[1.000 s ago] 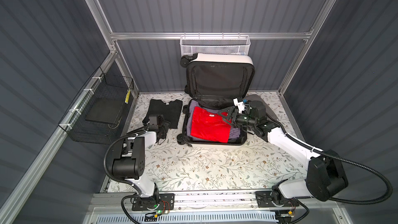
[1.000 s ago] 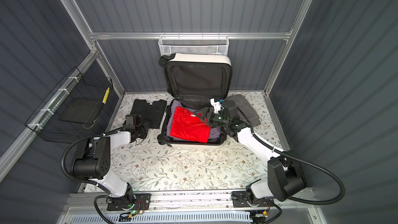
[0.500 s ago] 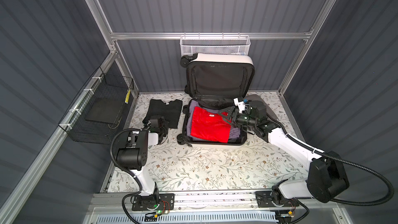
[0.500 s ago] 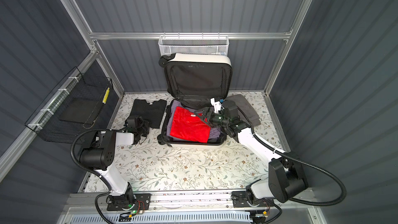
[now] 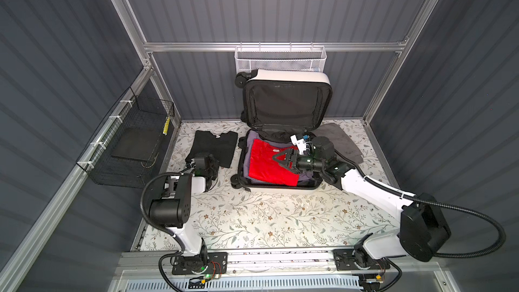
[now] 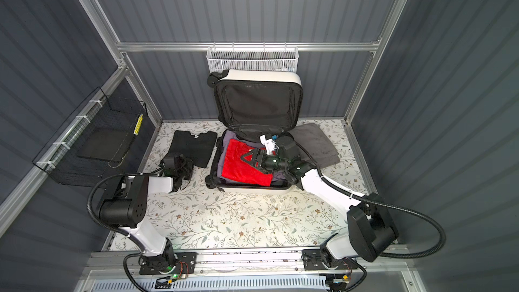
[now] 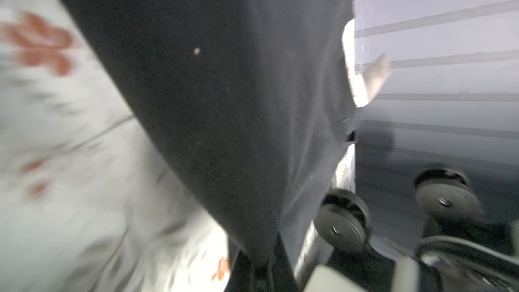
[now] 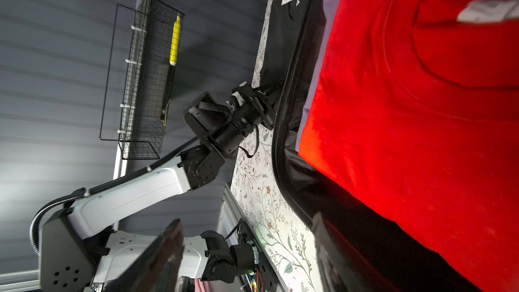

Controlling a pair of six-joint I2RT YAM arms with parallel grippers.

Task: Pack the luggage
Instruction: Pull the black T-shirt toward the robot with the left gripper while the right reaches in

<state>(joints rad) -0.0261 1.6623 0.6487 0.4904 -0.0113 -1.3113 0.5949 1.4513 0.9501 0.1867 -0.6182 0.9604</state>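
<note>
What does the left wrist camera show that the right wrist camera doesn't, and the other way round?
Only the left wrist view: two black wheels close up, and the black shirt filling the frame, its cloth gathered to a pinch at the picture's edge.

Only the right wrist view: the red shirt lying in the luggage, the black basket on the wall with a yellow marker in it, and the left gripper shut on the black shirt's edge.

Both: the black shirt, the floral table cover, and the grey wall.
</note>
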